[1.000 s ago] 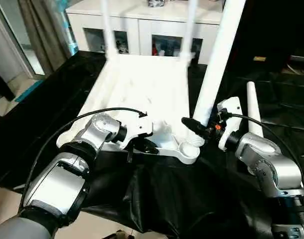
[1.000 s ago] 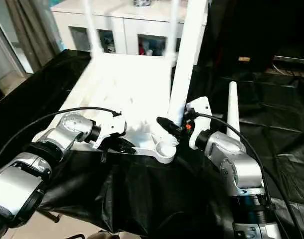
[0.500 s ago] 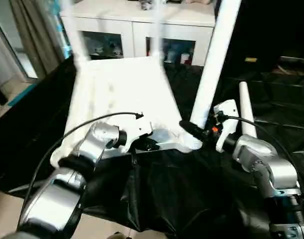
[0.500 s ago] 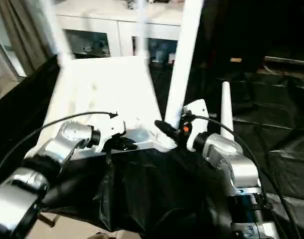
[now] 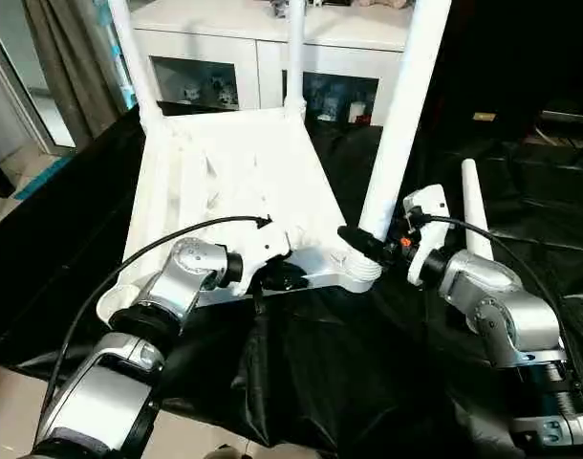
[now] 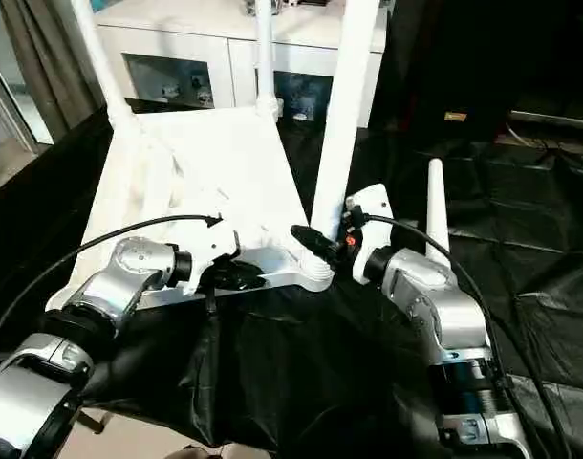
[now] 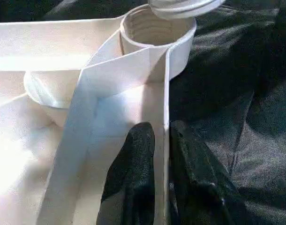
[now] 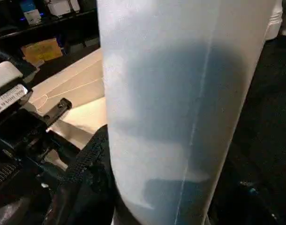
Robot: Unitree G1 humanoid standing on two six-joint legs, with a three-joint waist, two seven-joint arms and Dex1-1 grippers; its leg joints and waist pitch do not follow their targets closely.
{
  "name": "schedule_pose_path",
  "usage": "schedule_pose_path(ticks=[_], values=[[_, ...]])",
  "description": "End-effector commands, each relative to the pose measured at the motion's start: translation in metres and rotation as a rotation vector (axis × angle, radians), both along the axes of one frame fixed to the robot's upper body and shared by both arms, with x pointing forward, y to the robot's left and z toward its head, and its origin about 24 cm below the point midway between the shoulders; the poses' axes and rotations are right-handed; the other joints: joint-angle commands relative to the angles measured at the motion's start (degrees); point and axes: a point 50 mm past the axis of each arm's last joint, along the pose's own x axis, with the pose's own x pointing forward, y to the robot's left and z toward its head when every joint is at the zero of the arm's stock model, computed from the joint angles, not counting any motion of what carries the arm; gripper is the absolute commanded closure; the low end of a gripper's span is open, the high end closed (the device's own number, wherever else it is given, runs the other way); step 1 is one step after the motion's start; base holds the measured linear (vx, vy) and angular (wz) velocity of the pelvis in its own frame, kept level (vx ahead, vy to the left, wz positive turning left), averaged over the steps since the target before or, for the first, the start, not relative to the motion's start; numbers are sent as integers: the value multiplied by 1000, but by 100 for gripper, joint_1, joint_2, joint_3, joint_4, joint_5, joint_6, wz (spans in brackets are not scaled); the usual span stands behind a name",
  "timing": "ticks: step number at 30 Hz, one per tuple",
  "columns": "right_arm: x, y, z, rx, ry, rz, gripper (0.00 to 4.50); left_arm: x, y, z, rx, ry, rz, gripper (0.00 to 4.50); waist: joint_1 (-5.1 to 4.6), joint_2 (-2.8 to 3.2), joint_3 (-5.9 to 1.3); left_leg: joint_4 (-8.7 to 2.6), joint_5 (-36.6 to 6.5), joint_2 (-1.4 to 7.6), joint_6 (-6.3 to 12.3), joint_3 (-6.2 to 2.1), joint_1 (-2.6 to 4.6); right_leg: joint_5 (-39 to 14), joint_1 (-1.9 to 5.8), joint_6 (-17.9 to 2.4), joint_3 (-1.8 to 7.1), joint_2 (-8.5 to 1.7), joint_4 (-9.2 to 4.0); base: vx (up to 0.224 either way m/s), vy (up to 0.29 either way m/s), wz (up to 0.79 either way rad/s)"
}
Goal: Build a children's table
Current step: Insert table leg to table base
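Two claws on the children's table, which lies upside down on black sheeting, ribbed underside up. Landmark: the near-right corner socket.

- Left claw: just left of that socket, on the near edge rim. Its two black fingers straddle the thin upright rim wall, one on each side and nearly together. Fingers sit tight against the wall; can't tell whether they're actually pinching it or slightly off it.
- Right claw: directly above the socket, clamped on the thick leg low on its shaft. Leg is held just above the socket, leaning slightly right as it rises out of the top of the head views. Right wrist view shows the shaft close up with a black finger against its side.
- Two thinner-looking legs already stand at the far corners, diagonally and straight back from the socket.
- Fourth leg lies loose on the sheeting right of the socket, beyond the right claw's wrist, tapered tip pointing away.
- Near-left corner socket sits open, no leg, well left of the landmark, past the left forearm.
- White cabinet with glass fronts behind the far edge.
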Motion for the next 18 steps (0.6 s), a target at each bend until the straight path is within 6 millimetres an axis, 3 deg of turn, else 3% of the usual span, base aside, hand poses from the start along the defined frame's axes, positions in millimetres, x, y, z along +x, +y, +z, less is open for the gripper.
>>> schedule_pose_path(ticks=[1,11,12,18], values=[[3,1,8,-2,-40,4,259,1,8,-5,27,29,36,376,30,-67,-364,-401,-1244,365,155,-210,100,-1697,262,-862,359,-558,-540,0,0,0],[5,0,7,-26,-47,-9,259,-1,5,-10,29,91,16,376,20,-34,-363,-407,-1348,364,104,-215,111,-1621,264,-942,359,-556,-542,0,0,0],[7,2,6,-42,-52,-10,259,-1,5,-11,33,95,14,405,20,-34,-369,-404,-1335,366,99,-216,112,-1586,267,-963,360,-563,-535,0,0,0],[15,6,6,-53,-49,-11,259,0,4,-11,25,104,24,446,18,-50,-345,-408,-1431,365,100,-214,128,-1875,261,-949,356,-568,-567,0,0,0]])
